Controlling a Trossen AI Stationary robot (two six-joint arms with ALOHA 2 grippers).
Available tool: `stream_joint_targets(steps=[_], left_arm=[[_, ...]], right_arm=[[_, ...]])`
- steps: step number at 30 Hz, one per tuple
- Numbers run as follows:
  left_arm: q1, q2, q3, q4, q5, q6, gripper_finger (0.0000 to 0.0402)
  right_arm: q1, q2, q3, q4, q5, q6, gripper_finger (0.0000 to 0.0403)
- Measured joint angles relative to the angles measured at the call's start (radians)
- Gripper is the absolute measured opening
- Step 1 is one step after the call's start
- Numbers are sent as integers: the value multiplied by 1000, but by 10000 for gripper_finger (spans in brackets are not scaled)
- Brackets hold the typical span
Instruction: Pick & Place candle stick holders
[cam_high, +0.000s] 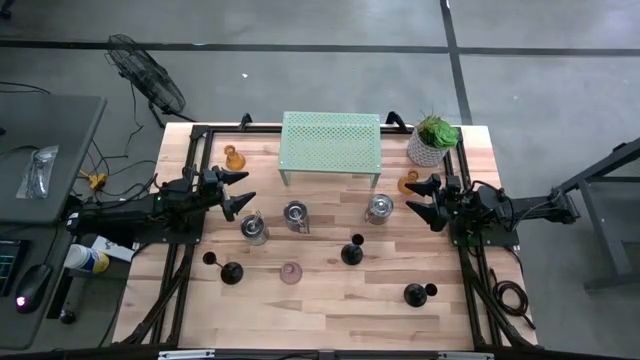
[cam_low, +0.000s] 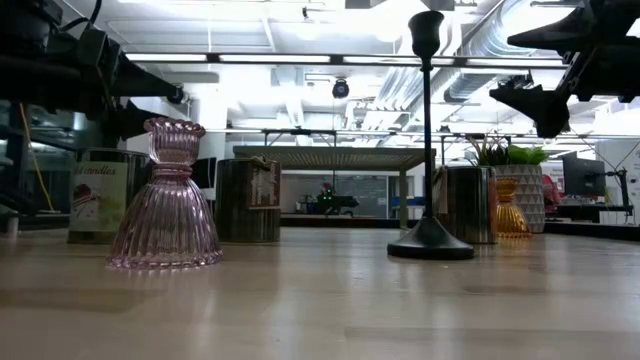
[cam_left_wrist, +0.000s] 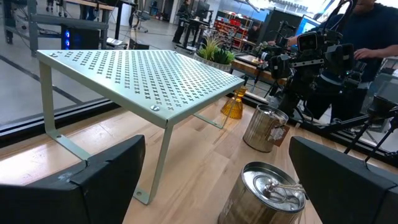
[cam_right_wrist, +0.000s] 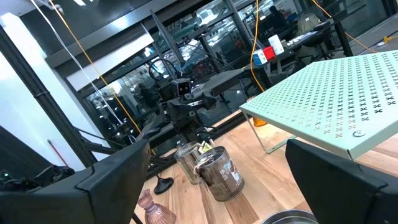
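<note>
Holders are sitting scattered across the table (cam_high: 330, 300), all placed here relative to the pale green rack (cam_high: 331, 143) at the back edge: three silver cups (cam_high: 296, 215) are standing in a loose row just in front of it, one amber glass holder (cam_high: 233, 157) is sitting beside its left end and another (cam_high: 409, 183) off its right front corner, while the pink glass holder (cam_high: 290, 272) and several black sticks (cam_high: 352, 252) are lying farther forward, well apart from it. Nothing is resting on top of the rack. The left gripper (cam_high: 232, 192) is hovering off the rack's left front corner with its jaws spread wide and empty; the right gripper (cam_high: 428, 200) is hanging off the right front corner, jaws likewise apart and holding nothing. Risk is coming mostly from crowding, I judge: the nearest silver cup (cam_left_wrist: 268, 198) is sitting just below the left gripper's fingers (cam_left_wrist: 93, 186), so a descent slightly off centre could tip it into its neighbour. The tall black sticks look top-heavy and could topple from a glancing finger. The plant (cam_high: 432, 140) beside the rack's right end could be brushed by the right arm.
</note>
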Motion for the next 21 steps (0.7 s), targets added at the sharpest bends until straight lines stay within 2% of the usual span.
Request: stream_joint_targets(steps=[14,18,21], left_arm=[[0,0,0,0,0,0,391],[0,0,0,0,0,0,391],[0,0,0,0,0,0,391]], right_arm=[[0,0,0,5,0,1,368],[0,0,4,34,0,52,368],[0,14,39,-18,0,115,368]])
